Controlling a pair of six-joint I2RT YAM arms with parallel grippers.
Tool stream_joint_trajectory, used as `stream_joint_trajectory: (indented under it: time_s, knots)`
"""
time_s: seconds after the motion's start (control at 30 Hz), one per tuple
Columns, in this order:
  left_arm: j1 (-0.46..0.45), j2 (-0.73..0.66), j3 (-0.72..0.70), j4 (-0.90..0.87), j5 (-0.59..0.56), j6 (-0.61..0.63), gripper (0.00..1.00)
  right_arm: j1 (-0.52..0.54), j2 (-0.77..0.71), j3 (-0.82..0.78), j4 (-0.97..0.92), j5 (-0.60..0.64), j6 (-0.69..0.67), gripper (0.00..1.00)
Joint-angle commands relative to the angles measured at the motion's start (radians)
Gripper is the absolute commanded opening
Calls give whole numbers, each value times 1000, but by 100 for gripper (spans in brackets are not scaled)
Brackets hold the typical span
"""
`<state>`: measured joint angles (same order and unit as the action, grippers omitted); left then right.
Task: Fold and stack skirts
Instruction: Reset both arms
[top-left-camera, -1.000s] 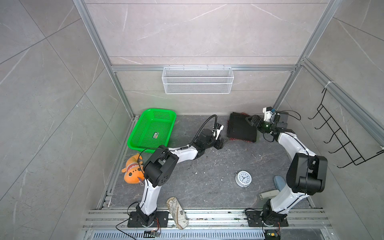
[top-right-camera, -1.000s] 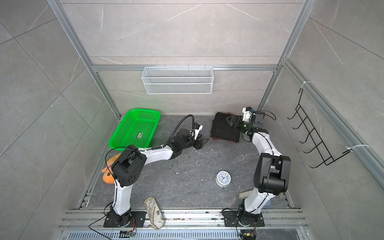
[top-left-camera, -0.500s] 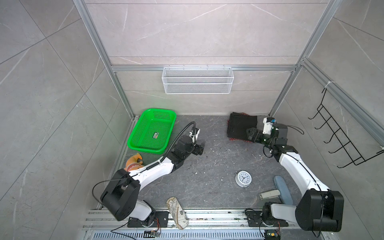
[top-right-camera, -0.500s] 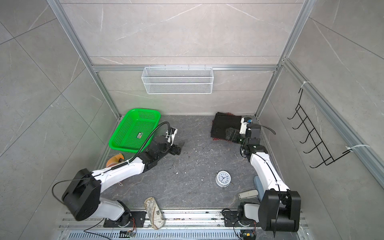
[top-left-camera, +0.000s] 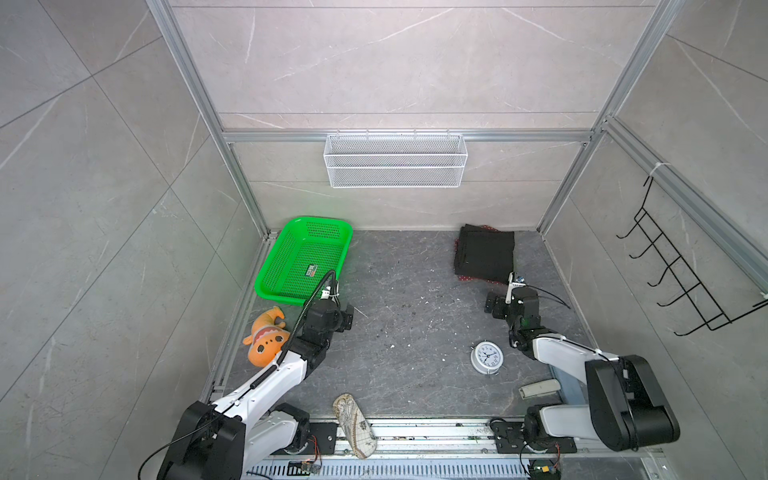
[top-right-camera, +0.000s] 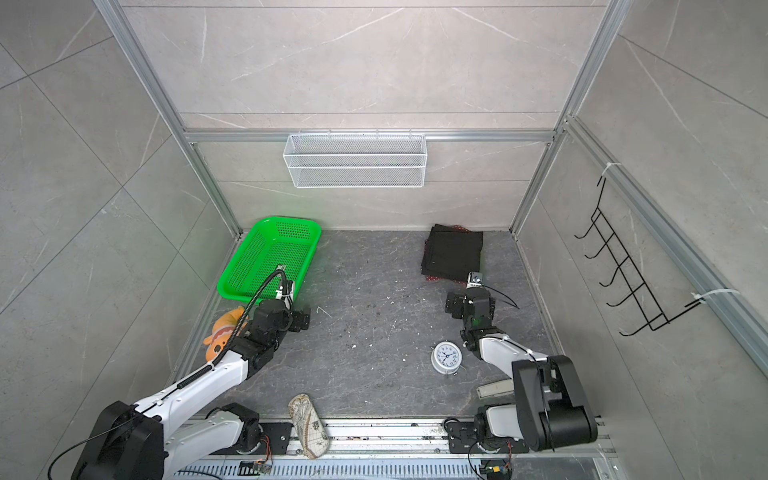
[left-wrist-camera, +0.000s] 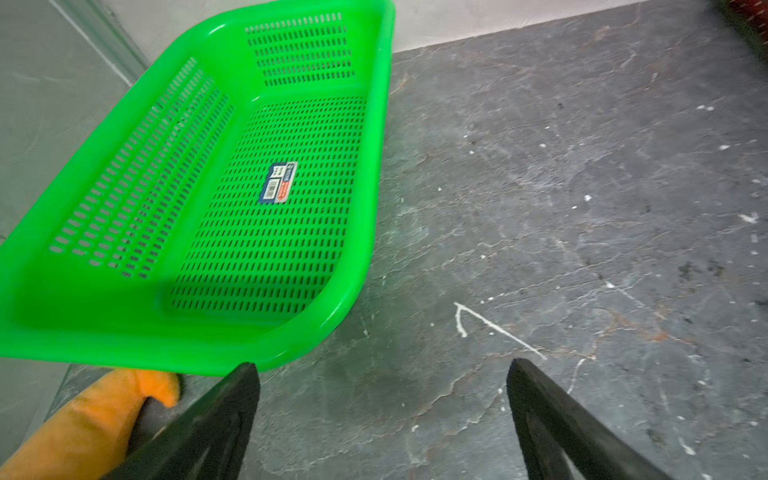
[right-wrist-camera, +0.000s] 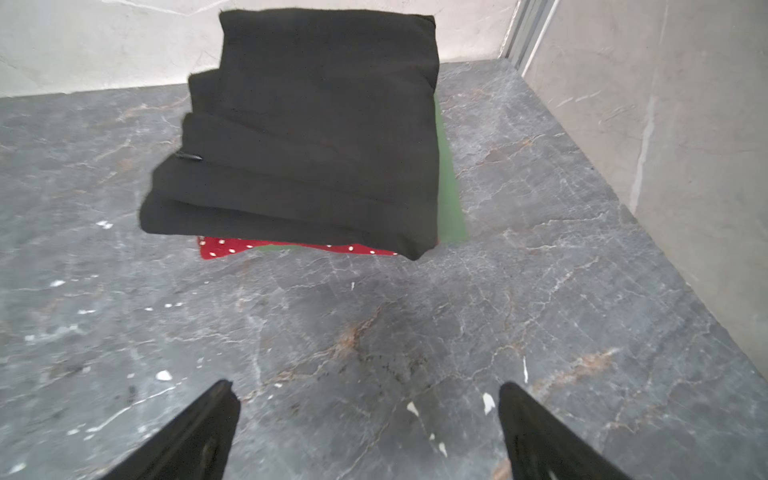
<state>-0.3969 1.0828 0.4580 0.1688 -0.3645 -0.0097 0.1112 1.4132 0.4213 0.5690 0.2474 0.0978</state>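
While the right tool (right-wrist-camera: 365, 384) hangs spread and empty, the black skirt (right-wrist-camera: 316, 124) lies close ahead of it on the surface (right-wrist-camera: 374, 316), atop the red dotted skirt (right-wrist-camera: 224, 247) and green skirt (right-wrist-camera: 451, 195). The left tool (left-wrist-camera: 382, 363), also spread, sits well apart from them, beside the basket (left-wrist-camera: 376, 166).

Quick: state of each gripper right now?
Left gripper: open, holding nothing.
Right gripper: open, holding nothing.
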Motion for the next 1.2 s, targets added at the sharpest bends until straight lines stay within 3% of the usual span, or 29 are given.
stream_joint_trajectory:
  time_s: [0.0, 0.37, 0.63, 0.9, 0.97, 1.17]
  knots:
    - [31, -35, -12, 98, 2, 50, 96, 3, 105, -98, 396, 47, -43, 100]
    - [203, 5, -118, 346, 104, 88, 96, 1, 105, -92, 379, 43, -40, 100]
    - [295, 221, -143, 616, 194, 125, 96, 1, 105, -92, 378, 42, -40, 100]
    - [418, 413, -174, 826, 356, 55, 96, 1, 105, -92, 379, 43, -40, 100]
    - [423, 406, -133, 731, 356, 48, 96, 1, 105, -92, 379, 43, -40, 100]
    - [434, 420, -95, 682, 279, 6, 100, 1, 105, -93, 379, 43, -42, 100]
